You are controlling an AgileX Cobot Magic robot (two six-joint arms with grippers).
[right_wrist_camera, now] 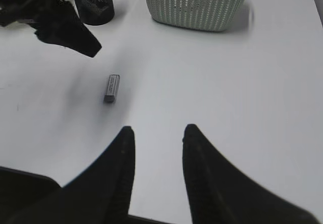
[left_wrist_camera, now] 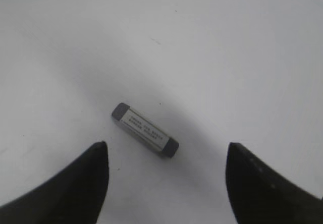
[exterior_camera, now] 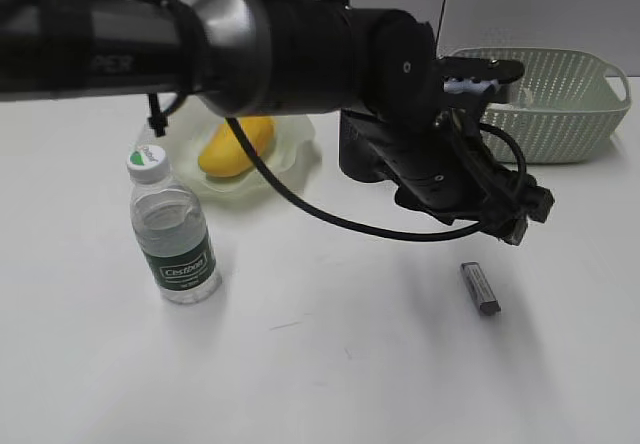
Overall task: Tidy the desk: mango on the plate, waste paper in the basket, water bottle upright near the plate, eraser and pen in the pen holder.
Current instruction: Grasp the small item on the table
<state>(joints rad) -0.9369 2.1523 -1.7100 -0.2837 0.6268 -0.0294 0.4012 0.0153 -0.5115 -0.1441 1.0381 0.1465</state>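
Eraser (exterior_camera: 480, 288): small grey block with a printed sleeve, lying flat on the white surface (exterior_camera: 330, 374), in front of the pen holder and the basket, well apart from both.
Left gripper (left_wrist_camera: 166, 156): over the eraser, jaws spread wide, one on each side of it, not touching it.
Right gripper (right_wrist_camera: 157, 135): jaws parted with a narrow gap, empty, over bare surface on the near side of the eraser.
Pen holder (right_wrist_camera: 92, 1): black mesh cup behind the eraser, partly hidden by the left arm in the exterior view.
Basket (exterior_camera: 560, 99): pale green, behind the eraser, right of the pen holder.
Mango (exterior_camera: 236, 146): lying on the plate (exterior_camera: 295, 154), far left of the eraser.
Bottle (exterior_camera: 172, 229): upright, just in front of the plate, left of the eraser.
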